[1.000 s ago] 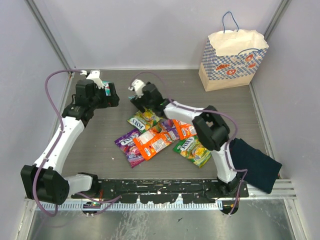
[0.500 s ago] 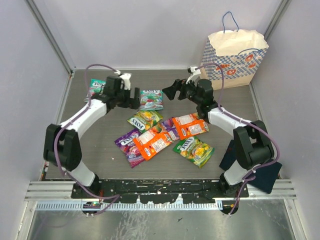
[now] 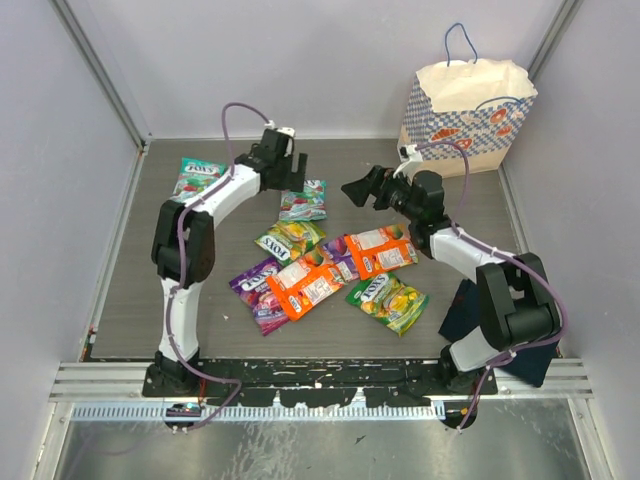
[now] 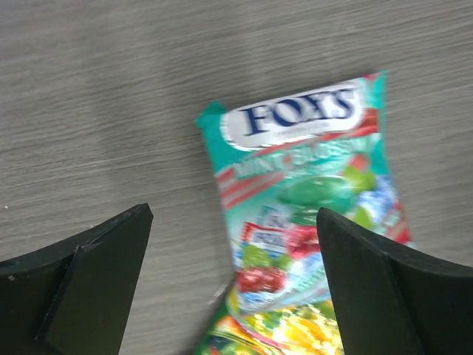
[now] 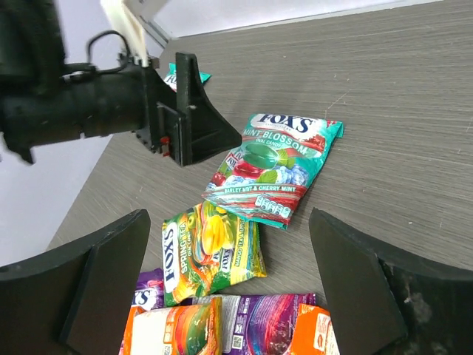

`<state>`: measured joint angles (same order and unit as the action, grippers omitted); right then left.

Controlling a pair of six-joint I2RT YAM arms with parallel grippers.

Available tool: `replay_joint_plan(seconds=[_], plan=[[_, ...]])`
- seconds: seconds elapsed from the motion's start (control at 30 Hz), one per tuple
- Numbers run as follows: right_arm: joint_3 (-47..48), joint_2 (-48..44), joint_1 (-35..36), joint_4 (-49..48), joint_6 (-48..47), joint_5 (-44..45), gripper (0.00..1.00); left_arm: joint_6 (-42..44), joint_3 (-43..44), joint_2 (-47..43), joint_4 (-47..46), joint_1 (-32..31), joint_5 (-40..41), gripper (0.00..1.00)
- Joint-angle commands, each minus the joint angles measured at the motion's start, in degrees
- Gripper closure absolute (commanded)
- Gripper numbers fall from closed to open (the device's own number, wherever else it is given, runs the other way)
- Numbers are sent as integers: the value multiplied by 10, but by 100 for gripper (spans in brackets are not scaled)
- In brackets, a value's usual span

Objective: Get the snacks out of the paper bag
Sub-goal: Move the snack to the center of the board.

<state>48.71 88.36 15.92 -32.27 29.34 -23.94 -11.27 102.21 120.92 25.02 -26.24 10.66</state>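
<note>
So the left gripper (image 3: 288,178) hangs wide open over the glossy teal mint candy packet (image 3: 302,201), right gripper (image 3: 360,190) also gaping and empty; beige checkered paper bag (image 3: 465,115) stands behind.

L arm (image 3: 215,195) & R arm (image 3: 458,250): white links, blk joints, purple cables, blk gripper fingers (image 4: 89,281)

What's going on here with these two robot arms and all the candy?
Two robot arms are emptying a paper bag of snack packets, which lie spread on the table. The bag stands upright in the far right corner; its inside cannot be seen. Both grippers are open and hold nothing. The left gripper hovers over a teal mint packet, and the right gripper is close by, facing the same packet.
</note>
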Motion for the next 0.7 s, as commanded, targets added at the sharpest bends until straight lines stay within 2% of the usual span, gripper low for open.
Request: replay_joint_plan(seconds=[0.0, 0.07, 0.13, 0.3, 0.4, 0.5, 0.67], plan=[[-7, -24, -14, -64, 25, -24, 5, -20, 53, 26, 29, 91, -151, 5], [-9, -16, -22, -85, 42, -37, 5, -33, 66, 44, 27, 117, -259, 5], [-11, -8, -25, -98, 56, -42, 6, -70, 52, 55, -8, 136, -329, 5], [-4, 18, -28, -107, 75, -41, 6, -173, 53, 112, -75, 159, -454, 6], [25, 55, -28, -49, 91, -12, 7, -206, 85, 162, -67, 159, -470, 7], [71, 115, -30, 14, 113, -5, 16, -235, 98, 190, -83, 160, -475, 7], [84, 183, -30, -18, 161, -41, 21, -266, 113, 217, -103, 159, -447, 8]])
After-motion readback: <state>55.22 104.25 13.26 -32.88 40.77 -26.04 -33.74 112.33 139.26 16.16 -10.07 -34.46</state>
